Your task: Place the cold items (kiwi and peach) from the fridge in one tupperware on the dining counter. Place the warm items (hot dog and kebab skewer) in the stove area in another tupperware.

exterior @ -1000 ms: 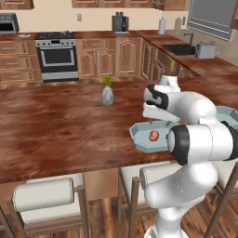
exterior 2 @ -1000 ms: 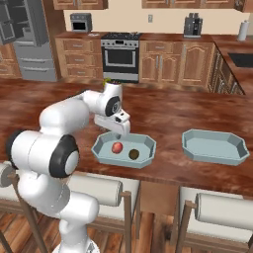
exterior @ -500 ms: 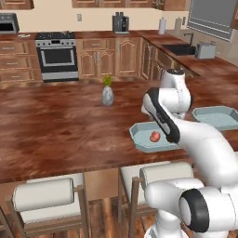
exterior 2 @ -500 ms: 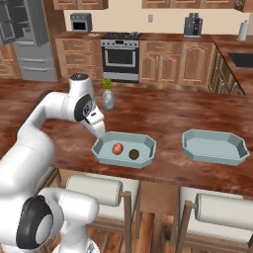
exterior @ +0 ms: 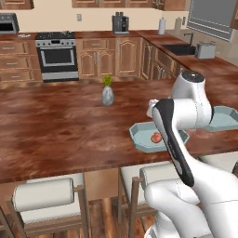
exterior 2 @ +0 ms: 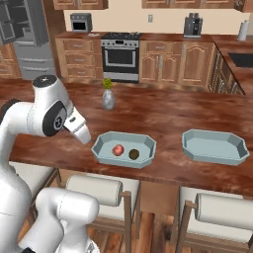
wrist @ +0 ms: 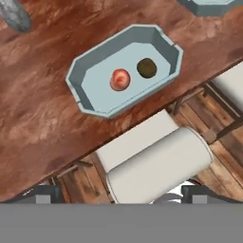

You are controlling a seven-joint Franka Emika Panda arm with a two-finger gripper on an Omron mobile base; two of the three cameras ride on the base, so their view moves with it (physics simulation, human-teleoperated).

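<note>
Already the peach (wrist: 120, 79) and kiwi (wrist: 147, 68) are boxed beneath the spread, empty jaws (warm items remain unpacked).

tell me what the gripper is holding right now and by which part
Nothing is held. The gripper is open and empty above the stool; the peach and kiwi lie in the tupperware.

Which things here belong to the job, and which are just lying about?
Job: peach and kiwi together in one tupperware; second tupperware; dining counter; stove; fridge.
Lying about: vase, stools, coffee maker, microwave.
</note>
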